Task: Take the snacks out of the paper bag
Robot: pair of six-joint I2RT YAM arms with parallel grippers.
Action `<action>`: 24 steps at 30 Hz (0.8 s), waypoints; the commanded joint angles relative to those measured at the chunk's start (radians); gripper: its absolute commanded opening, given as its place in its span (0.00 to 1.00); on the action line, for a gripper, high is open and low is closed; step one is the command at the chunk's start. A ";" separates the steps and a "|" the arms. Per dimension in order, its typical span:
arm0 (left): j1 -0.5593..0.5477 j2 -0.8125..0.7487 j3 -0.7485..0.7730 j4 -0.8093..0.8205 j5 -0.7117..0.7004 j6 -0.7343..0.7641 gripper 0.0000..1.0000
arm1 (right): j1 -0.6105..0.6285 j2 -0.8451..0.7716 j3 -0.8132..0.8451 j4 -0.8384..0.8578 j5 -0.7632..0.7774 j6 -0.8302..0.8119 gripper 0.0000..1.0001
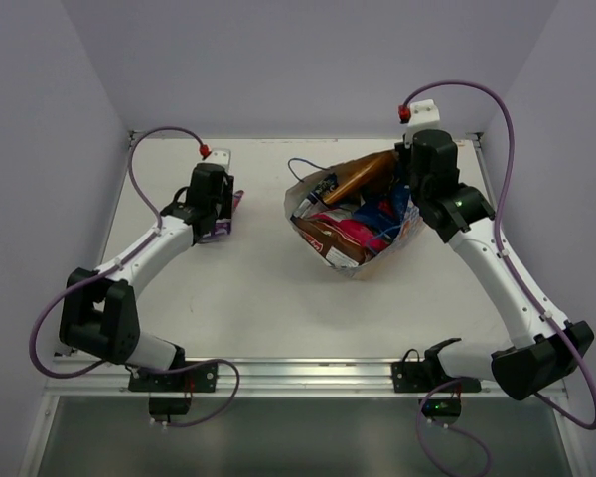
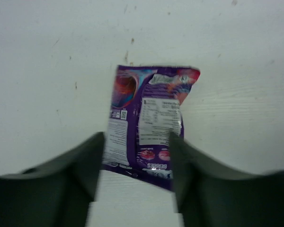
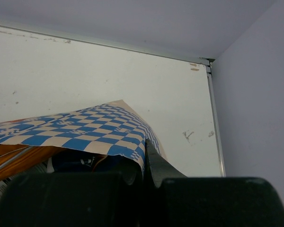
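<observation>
The paper bag (image 1: 402, 237) lies open at the centre right of the table, its mouth towards the left. Inside it I see an orange packet (image 1: 363, 174), a magenta packet (image 1: 346, 231), a dark blue packet (image 1: 382, 211) and a brown-and-white chip bag (image 1: 323, 245). My right gripper (image 1: 413, 187) is shut on the bag's checkered edge (image 3: 85, 132), pinched between its fingers (image 3: 156, 163). A small purple packet (image 2: 149, 118) lies flat on the table at the left (image 1: 224, 225). My left gripper (image 2: 137, 163) is open well above it.
The table's back rail (image 3: 132, 49) and right rail (image 3: 217, 123) run close to the bag, and the right wall stands just beyond. Purple cables loop over both arms (image 1: 139, 179).
</observation>
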 commanded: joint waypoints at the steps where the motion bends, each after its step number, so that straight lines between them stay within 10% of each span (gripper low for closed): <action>1: -0.010 -0.086 0.108 0.108 0.097 -0.026 0.80 | 0.001 -0.041 0.048 0.126 -0.048 -0.021 0.00; 4: -0.051 -0.155 0.115 0.078 0.149 0.000 1.00 | 0.001 -0.036 0.059 0.118 -0.065 -0.031 0.00; 16: -0.523 -0.172 0.295 0.074 0.358 0.048 0.93 | 0.016 -0.012 0.099 0.060 -0.116 -0.052 0.00; 24: -0.553 0.075 0.453 0.105 0.295 0.091 0.92 | 0.018 -0.010 0.099 0.035 -0.139 -0.035 0.00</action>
